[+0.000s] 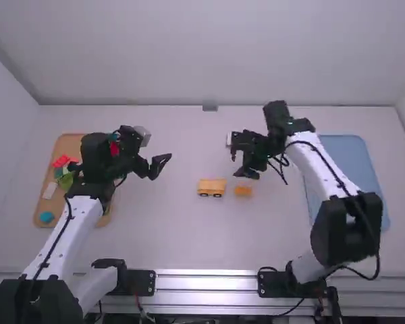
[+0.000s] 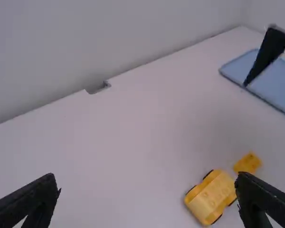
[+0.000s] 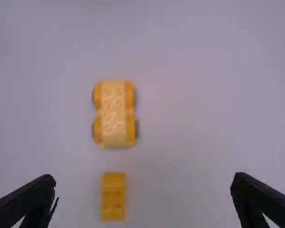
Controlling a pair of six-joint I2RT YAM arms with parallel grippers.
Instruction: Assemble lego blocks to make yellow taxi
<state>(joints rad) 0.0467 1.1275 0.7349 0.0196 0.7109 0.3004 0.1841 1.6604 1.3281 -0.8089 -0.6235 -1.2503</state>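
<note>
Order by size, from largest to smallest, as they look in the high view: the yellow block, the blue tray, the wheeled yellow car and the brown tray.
1. Blue tray and brown tray: too alike to rank, both partly hidden
2. Wheeled yellow car
3. Yellow block

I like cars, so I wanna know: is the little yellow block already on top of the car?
No, the small block sits apart from the wheeled car.

A yellow wheeled base [image 1: 211, 185] sits just beside a small orange block [image 1: 243, 191].
</note>
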